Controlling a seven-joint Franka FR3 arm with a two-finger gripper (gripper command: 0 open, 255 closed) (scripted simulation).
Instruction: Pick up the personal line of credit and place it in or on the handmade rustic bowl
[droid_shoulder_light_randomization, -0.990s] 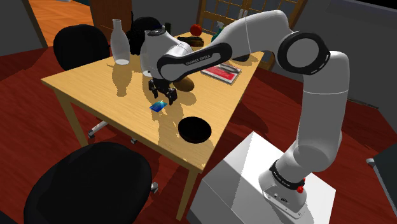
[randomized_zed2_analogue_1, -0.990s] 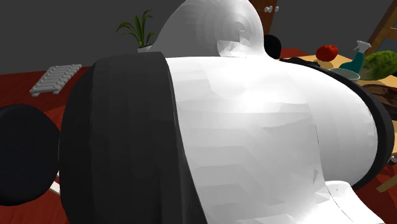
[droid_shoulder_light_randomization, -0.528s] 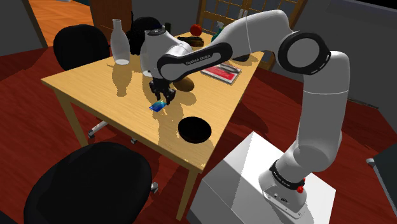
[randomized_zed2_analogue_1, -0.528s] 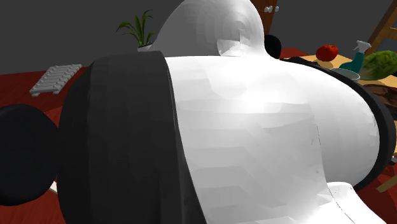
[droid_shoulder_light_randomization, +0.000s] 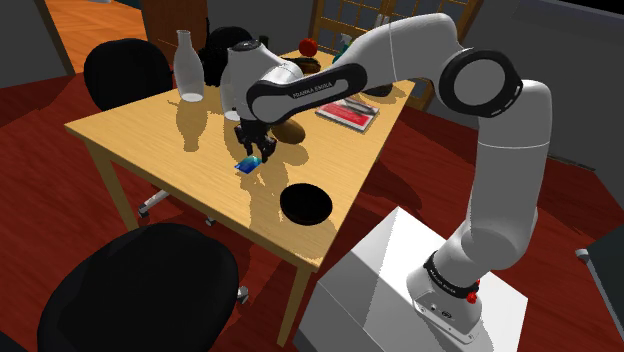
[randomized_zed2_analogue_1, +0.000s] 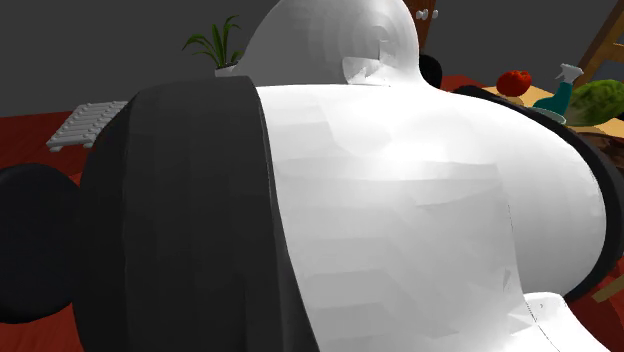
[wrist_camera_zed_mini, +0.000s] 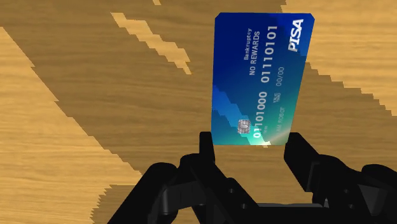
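One wooden bench (droid_shoulder_light_randomization: 130, 130) carries everything. The black bowl (droid_shoulder_light_randomization: 306, 203) is the reference, and it sits by the bench edge on the stand's side. The white arm (droid_shoulder_light_randomization: 500, 170) rises from the stand (droid_shoulder_light_randomization: 400, 290), which is just past the bowl toward the shoulder view's lower right. It arches over the bowl and reaches down beyond it, so the wrist points at the bench top. A black chair (droid_shoulder_light_randomization: 140, 290) is well apart from the bowl, off the bench at the shoulder view's lower left. A pale bottle (droid_shoulder_light_randomization: 188, 65) stands upright at the bench end far from the bowl. A red flat item (droid_shoulder_light_randomization: 348, 113) lies beyond the bowl, up-picture and out of the path. The bowl is upright, mouth up, with nothing in it, so it is ready to receive. The end effector (droid_shoulder_light_randomization: 254, 150) is near the bowl, up and left of it in the shoulder view, pointing down. Its fingers are drawn in to card width and clasp the blue card (wrist_camera_zed_mini: 261, 83), one finger on each long edge at the chip end. The edge grip is likely because a flat-lying card offers no faces to pinch. The card juts out past the fingertips, tilted. I cannot tell whether it has cleared the bench. What remains looks like a lift, a short carry to the bowl and a release above it. The risk is the thin card pivoting or slipping in the edge grip.
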